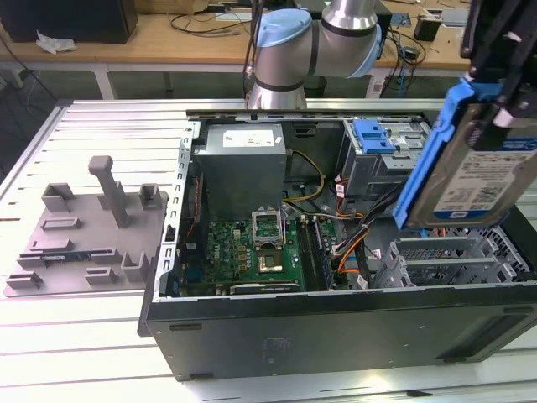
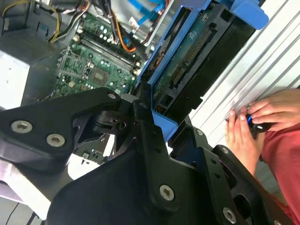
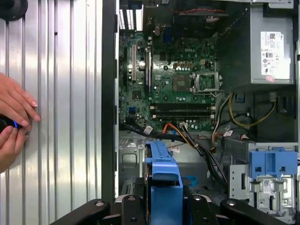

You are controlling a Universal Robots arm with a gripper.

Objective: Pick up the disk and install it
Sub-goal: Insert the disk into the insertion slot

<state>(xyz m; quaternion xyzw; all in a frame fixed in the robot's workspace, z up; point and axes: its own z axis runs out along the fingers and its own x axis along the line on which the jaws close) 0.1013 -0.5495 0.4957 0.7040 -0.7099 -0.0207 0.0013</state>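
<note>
The disk (image 1: 482,176), a silver hard drive with a blue-and-white label and a blue rail frame, hangs tilted on edge above the right end of the open computer case (image 1: 336,336) in the exterior view. My gripper (image 1: 502,59) is shut on its upper part. In the second wrist view the black fingers (image 2: 145,126) clamp the disk (image 2: 197,61), whose green circuit-board side faces the camera. In the first wrist view the disk's blue rail (image 3: 164,183) sticks out between the gripper (image 3: 164,208) parts, over the case floor beside the motherboard (image 3: 173,79).
A drive cage with a blue latch (image 1: 375,138) sits at the case's back right, also seen in the first wrist view (image 3: 272,164). Orange and yellow cables (image 1: 352,243) cross the case. A grey fixture tray (image 1: 84,235) lies to the exterior view's left. A person's hands (image 3: 14,117) rest on the ribbed table.
</note>
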